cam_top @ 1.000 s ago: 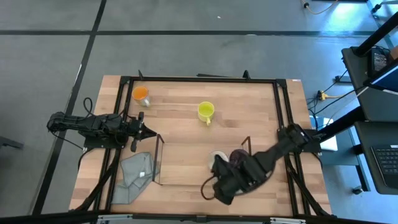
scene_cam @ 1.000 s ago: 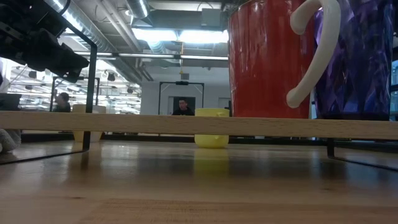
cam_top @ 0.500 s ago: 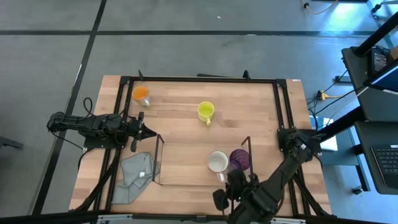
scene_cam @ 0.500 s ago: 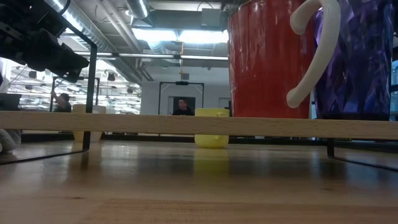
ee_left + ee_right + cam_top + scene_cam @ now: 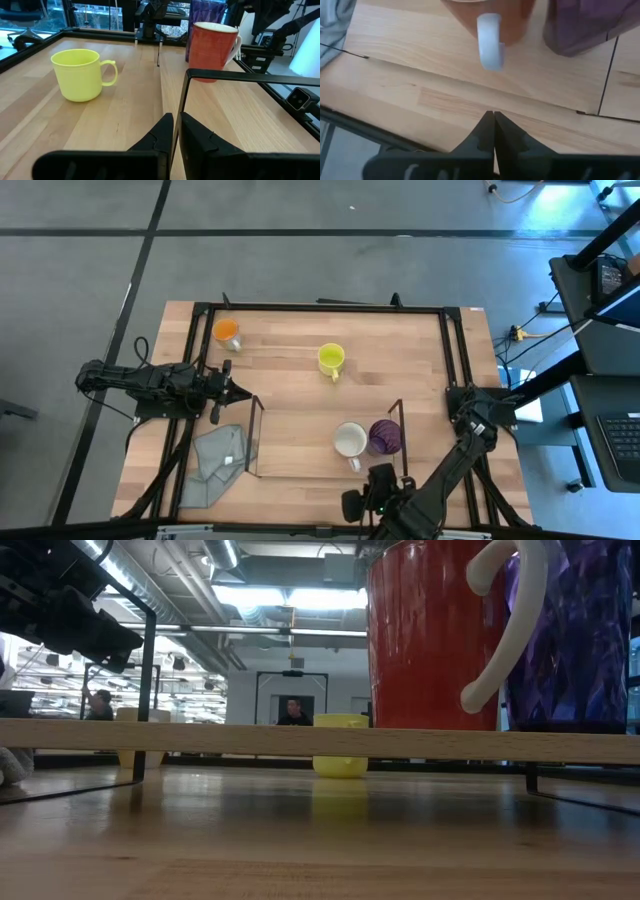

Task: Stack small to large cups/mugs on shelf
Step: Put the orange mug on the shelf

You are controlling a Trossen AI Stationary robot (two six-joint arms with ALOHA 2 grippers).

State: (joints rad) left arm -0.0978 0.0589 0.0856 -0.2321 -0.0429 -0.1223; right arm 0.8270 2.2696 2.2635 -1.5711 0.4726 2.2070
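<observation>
The white mug (image 5: 350,440), red outside with a white handle, and the purple tumbler (image 5: 386,437) stand side by side at the right end of the wooden shelf (image 5: 320,476). The yellow mug (image 5: 331,359) and the orange cup (image 5: 226,330) stand on the bare table farther back. My left gripper (image 5: 243,393) is at the shelf's left end, shut on its wall. My right gripper (image 5: 366,502) hangs shut over the table's near edge, slanting down, and holds nothing. Its wrist view shows the white mug's handle (image 5: 490,40) beyond the fingertips (image 5: 493,125). My left gripper has the shelf's left end wall between its two fingers, at the thin dark upright edge (image 5: 178,107). The fingers (image 5: 162,135) lie level and come from the table's left side. The shelf stands on the table.
A grey cloth (image 5: 218,460) lies near the front left, beside the shelf. A dark frame (image 5: 320,307) runs round the tabletop. Bare wood lies between the yellow mug and the shelf. People show in the room beyond the table.
My right gripper has drawn back from above the white mug and purple tumbler toward the table's near edge, sinking and rolling about its own axis. It has stayed shut. Both cups now show uncovered in the shelf and have not moved.
</observation>
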